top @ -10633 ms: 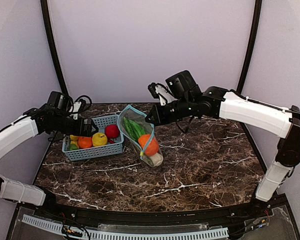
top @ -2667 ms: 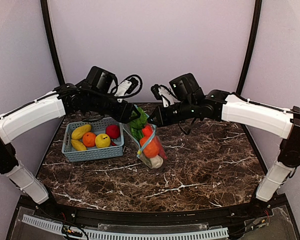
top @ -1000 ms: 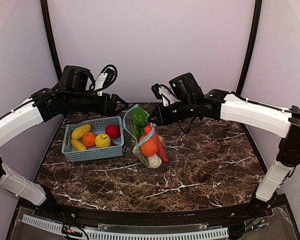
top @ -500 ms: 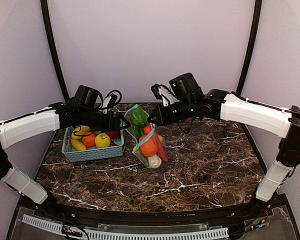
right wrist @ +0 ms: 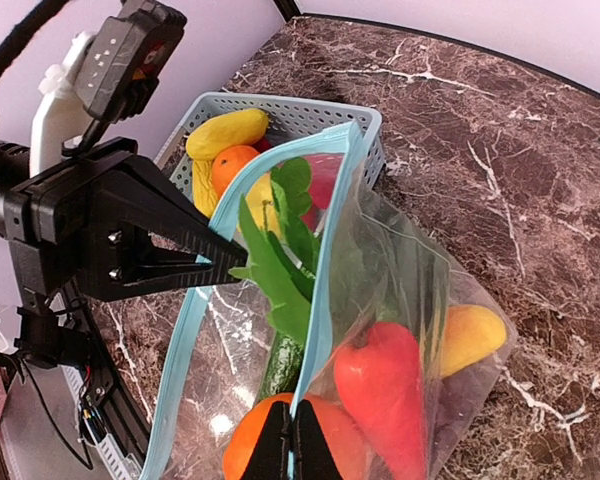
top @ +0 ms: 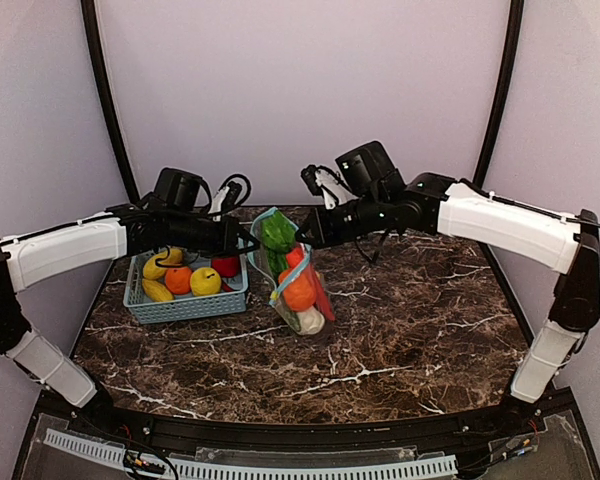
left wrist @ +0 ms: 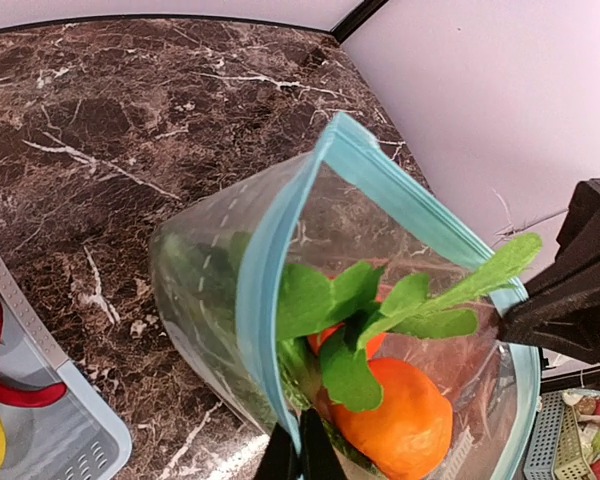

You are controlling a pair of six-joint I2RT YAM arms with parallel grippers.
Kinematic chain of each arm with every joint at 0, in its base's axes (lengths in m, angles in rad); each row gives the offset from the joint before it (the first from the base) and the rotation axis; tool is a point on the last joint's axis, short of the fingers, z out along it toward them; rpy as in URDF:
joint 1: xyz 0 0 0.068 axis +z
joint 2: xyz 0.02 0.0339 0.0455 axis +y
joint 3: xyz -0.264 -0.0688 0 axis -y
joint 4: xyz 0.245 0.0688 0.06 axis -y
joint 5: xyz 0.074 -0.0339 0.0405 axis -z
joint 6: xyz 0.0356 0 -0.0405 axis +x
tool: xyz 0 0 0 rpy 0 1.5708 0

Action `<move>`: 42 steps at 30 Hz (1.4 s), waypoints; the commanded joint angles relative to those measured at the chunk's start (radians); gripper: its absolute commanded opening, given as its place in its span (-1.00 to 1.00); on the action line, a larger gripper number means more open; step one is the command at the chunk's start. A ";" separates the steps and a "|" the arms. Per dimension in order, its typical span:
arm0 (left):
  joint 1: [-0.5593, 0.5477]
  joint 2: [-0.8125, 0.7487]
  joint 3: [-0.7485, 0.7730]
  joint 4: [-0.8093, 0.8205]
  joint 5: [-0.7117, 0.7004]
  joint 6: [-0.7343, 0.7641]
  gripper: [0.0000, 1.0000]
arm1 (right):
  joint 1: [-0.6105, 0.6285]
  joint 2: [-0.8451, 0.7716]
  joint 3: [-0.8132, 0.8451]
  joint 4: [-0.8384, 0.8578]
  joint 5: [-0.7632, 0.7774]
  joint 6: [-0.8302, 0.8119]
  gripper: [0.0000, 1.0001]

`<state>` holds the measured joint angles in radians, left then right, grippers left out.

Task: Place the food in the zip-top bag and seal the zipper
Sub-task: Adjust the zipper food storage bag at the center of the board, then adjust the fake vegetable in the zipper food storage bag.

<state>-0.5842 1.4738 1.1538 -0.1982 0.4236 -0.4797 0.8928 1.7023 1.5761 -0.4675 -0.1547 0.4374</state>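
The top external camera sits high behind both arm bases. It looks forward and down from far enough back to hold the whole marble table (top: pixel 410 340), both arms and the rear wall.

The left wrist camera rides close above the left gripper (left wrist: pixel 300 455). It looks rightward into the mouth of the zip-top bag (left wrist: pixel 210 290), with the right gripper (left wrist: pixel 510 322) at the frame's right edge.

The right wrist camera, equally near, faces the opposite way. It looks over its own fingertips and the bag toward the left gripper and the teal basket (right wrist: pixel 280 103).

All three views share the bag, and the two wrist views face each other across it.
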 commanded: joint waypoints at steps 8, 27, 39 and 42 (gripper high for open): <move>-0.110 -0.126 -0.054 0.124 -0.032 -0.137 -0.99 | -0.078 0.112 0.208 -0.014 0.026 -0.111 -1.00; -0.147 -0.218 -0.273 0.351 -0.263 -0.301 -0.99 | -0.001 -0.098 0.066 0.038 0.043 -0.193 -0.22; -0.147 -0.225 -0.275 0.345 -0.257 -0.306 -0.99 | 0.055 0.071 0.103 0.134 0.010 -0.166 -0.50; -0.147 -0.230 -0.277 0.341 -0.258 -0.307 -0.99 | 0.054 0.133 0.141 0.136 0.023 -0.164 -0.56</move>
<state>-0.7277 1.2896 0.8890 0.1146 0.1642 -0.7792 0.9443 1.7733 1.6604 -0.3607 -0.1379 0.2703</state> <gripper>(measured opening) 0.007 0.232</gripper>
